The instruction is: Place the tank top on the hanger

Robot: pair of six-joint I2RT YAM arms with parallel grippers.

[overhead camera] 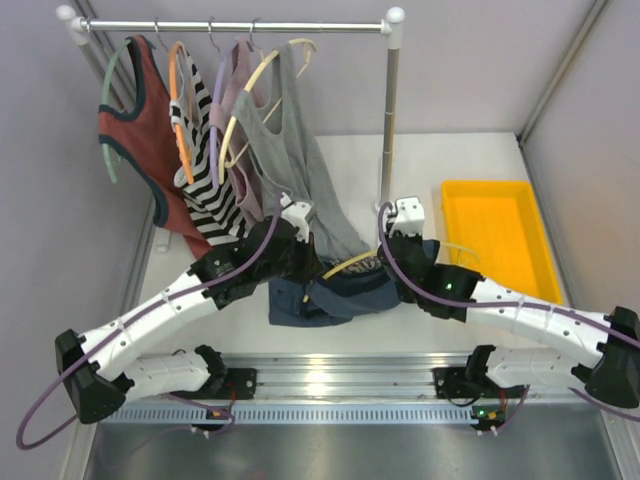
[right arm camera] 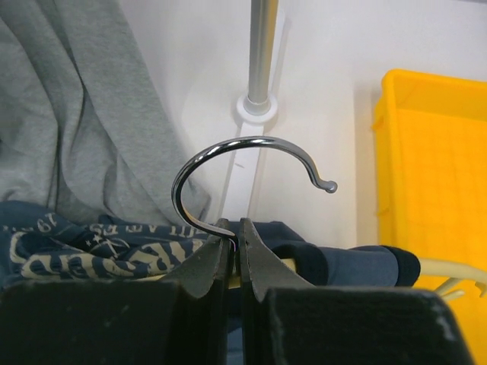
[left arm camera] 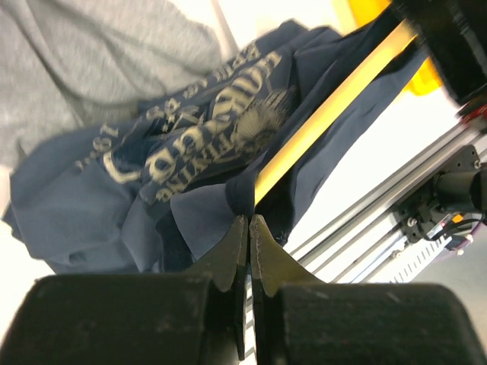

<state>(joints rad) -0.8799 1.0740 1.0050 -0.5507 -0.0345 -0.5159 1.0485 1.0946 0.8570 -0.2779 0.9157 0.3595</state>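
Note:
The navy tank top point(overhead camera: 335, 295) lies bunched on the table between both arms, with its pale print facing up in the left wrist view point(left arm camera: 190, 144). The yellow hanger point(overhead camera: 350, 264) passes through it, and its bar shows in the left wrist view point(left arm camera: 335, 106). My left gripper point(overhead camera: 300, 255) is shut on the dark trim of the top's edge point(left arm camera: 248, 217), right beside the hanger's end. My right gripper point(overhead camera: 395, 250) is shut on the hanger at the base of its metal hook point(right arm camera: 228, 144), which stands upright above the jaws point(right arm camera: 234, 224).
A clothes rack stands at the back, with its pole point(overhead camera: 388, 120) just behind my right gripper. On it hang a grey tank top point(overhead camera: 290, 150), a striped top point(overhead camera: 205, 170) and a rust-red top point(overhead camera: 140, 130). A yellow tray point(overhead camera: 500, 235) sits at the right.

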